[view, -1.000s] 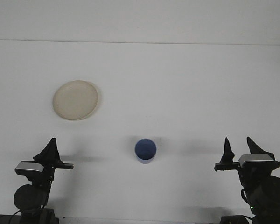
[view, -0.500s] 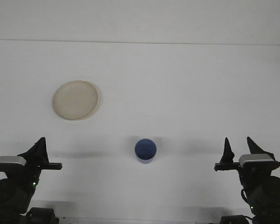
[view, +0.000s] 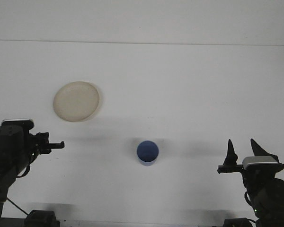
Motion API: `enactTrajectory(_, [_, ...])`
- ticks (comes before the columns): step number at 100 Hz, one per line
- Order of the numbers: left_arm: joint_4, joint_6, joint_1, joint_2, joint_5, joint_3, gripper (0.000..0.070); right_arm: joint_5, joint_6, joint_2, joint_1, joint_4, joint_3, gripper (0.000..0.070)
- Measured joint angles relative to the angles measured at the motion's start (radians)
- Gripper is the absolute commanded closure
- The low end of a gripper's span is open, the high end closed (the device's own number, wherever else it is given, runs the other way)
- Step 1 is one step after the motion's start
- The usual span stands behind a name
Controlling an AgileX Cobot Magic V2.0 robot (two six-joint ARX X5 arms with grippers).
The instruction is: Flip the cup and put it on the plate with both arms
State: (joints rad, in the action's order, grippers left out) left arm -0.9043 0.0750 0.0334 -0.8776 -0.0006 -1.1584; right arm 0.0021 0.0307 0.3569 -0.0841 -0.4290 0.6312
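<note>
A blue cup (view: 147, 152) stands on the white table, a little below the middle of the front view. A round cream plate (view: 76, 101) lies flat to its upper left. My left gripper (view: 48, 144) is raised at the left edge, below the plate and well left of the cup; its wrist body hides how it stands. My right gripper (view: 244, 150) sits low at the bottom right, open, its two dark fingers pointing up with nothing between them. It is far to the right of the cup.
The table's far edge (view: 142, 42) runs across the top of the view, with a pale wall behind it. The arm bases sit at the two bottom corners.
My left arm has risen and swung left and away from the bottom edge, closer to the plate. The right arm, the cup and the plate have not moved.
</note>
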Motion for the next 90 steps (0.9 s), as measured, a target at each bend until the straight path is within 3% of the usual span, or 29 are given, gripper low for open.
enactTrajectory(27, [-0.009, -0.025, 0.000, -0.060, 0.000, 0.000, 0.0665, 0.002, 0.000, 0.000, 0.000, 0.000, 0.000, 0.0237])
enactTrajectory(49, [0.005, -0.025, 0.000, -0.060, 0.000, 0.000, 0.0279, 0.006, 0.000, 0.000, 0.000, 0.000, 0.000, 0.0237])
enactTrajectory(58, [0.006, -0.025, 0.002, -0.060, 0.000, 0.000, 0.0192, 0.026, 0.000, 0.000, 0.000, 0.000, 0.000, 0.0237])
enactTrajectory(90, [0.002, -0.011, 0.100, -0.106, 0.000, -0.048, 0.0188, 0.029, 0.000, 0.000, 0.000, 0.003, 0.000, 0.0237])
